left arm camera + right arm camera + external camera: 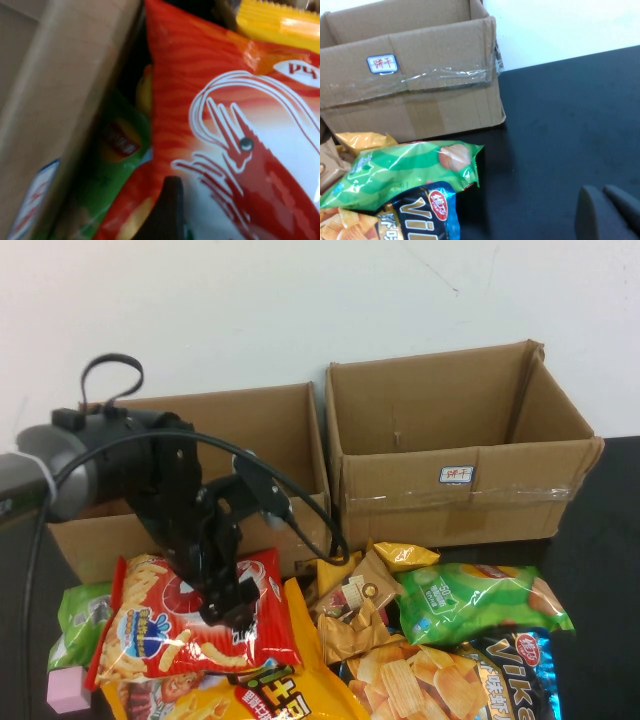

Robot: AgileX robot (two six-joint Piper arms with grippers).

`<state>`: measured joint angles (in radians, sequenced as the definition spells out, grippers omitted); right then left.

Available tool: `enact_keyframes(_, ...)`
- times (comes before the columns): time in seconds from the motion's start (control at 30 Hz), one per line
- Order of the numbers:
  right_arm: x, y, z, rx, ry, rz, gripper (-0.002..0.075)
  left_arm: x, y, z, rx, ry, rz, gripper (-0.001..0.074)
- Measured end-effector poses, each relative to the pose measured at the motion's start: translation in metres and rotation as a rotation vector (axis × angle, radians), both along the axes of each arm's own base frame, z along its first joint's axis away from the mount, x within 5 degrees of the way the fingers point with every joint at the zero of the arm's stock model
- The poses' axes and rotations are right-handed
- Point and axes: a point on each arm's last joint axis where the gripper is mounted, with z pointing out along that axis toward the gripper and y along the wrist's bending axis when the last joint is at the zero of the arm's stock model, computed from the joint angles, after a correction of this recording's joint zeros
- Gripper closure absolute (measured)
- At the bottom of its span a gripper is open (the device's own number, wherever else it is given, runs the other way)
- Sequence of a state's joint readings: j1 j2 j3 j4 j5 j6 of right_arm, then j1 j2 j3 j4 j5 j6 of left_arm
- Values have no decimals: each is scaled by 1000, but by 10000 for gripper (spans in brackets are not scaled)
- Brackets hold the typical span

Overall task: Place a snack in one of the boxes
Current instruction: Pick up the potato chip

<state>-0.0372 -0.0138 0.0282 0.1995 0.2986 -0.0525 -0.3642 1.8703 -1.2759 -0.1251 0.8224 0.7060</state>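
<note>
Left gripper (222, 612) points down onto the red shrimp snack bag (150, 625), its dark fingers pressed against the bag's right part; whether they are clamped on the foil or just resting there I cannot tell. Its arm reaches from a grey base at the left edge, bends up in front of the lower brown box (290, 430), then folds steeply down toward the pile, a black cable looping over it. The snack bag lies at the near left of the heap, just in front of that box, overlapping a yellow bag (250, 690) and beside a green bag (75, 615).

From the left wrist camera, the printed shrimp (250, 170) fills the frame, one dark fingertip (167, 210) lying on the foil, with the box wall (60, 90) close alongside.

Right gripper (607, 212) shows only in its own wrist camera: two dark fingers pressed together over the bare black table (560, 130), at the right of the taller taped box (420, 80), well apart from the snacks.
</note>
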Motion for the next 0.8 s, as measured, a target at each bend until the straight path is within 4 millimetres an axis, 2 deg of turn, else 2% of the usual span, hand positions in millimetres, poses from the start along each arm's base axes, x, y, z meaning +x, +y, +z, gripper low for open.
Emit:
enact_keyframes(0.17, 0, 0, 0, 0, 0, 0, 727, 4, -1, -14, 11, 21, -7, 50)
enact_keyframes(0.23, 0, 0, 0, 0, 0, 0, 727, 5, -2, -16, 12, 22, -6, 104)
enact_keyframes(0.3, 0, 0, 0, 0, 0, 0, 727, 6, -2, -17, 11, 21, -6, 237)
enact_keyframes(0.4, 0, 0, 0, 0, 0, 0, 727, 8, -2, -16, 14, 1, -1, 510)
enact_keyframes(0.43, 0, 0, 0, 0, 0, 0, 727, 9, -2, -16, 16, -4, 1, 548)
enact_keyframes(0.53, 0, 0, 0, 0, 0, 0, 727, 9, -1, -15, 22, -6, 10, 552)
enact_keyframes(0.63, 0, 0, 0, 0, 0, 0, 727, 7, -1, -7, 19, 0, 17, 552)
enact_keyframes(0.73, 0, 0, 0, 0, 0, 0, 727, 0, -1, 16, -15, 6, 34, 553)
enact_keyframes(0.8, 0, 0, 0, 0, 0, 0, 727, -6, -1, 46, -61, -39, 55, 553)
